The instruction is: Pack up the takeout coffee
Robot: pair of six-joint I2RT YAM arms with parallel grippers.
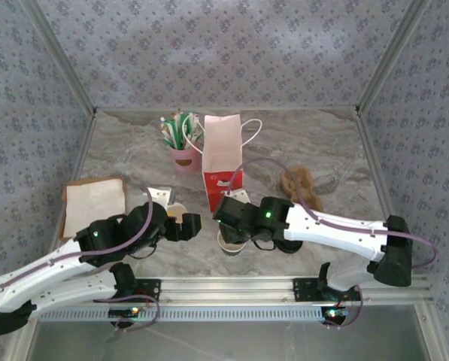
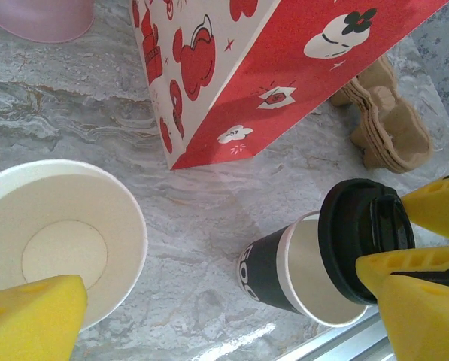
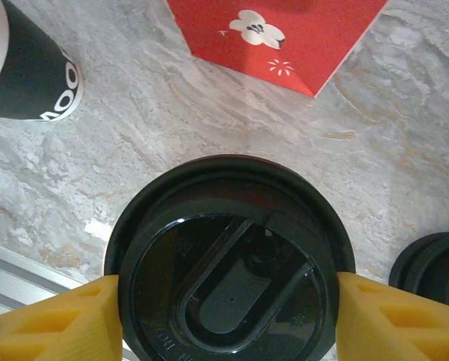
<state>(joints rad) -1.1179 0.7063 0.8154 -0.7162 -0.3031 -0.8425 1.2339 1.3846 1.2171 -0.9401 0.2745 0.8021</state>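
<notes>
Two takeout coffee cups, dark outside and cream inside, stand near the front edge. One cup (image 1: 232, 244) (image 2: 280, 271) sits under my right gripper (image 1: 232, 226) (image 3: 228, 320), which is shut on a black lid (image 3: 228, 263) (image 2: 365, 226). The lid hangs tilted over the far part of that cup's rim, and most of the mouth still shows. The other cup (image 1: 177, 211) (image 2: 59, 241) (image 3: 25, 71) stands open-topped beside my left gripper (image 1: 188, 226) (image 2: 224, 331). Its jaws stand wide open and hold nothing, with one yellow pad (image 2: 28, 320) above that cup's open mouth.
The red-and-white bag (image 1: 222, 162) (image 2: 284, 68) (image 3: 277, 37) stands upright behind both cups. A pink cup of sticks (image 1: 183, 154) is to its left and a brown cup carrier (image 1: 299, 186) (image 2: 386, 124) to its right. A spare black lid (image 3: 435, 271) and a napkin on cardboard (image 1: 95, 203) lie nearby.
</notes>
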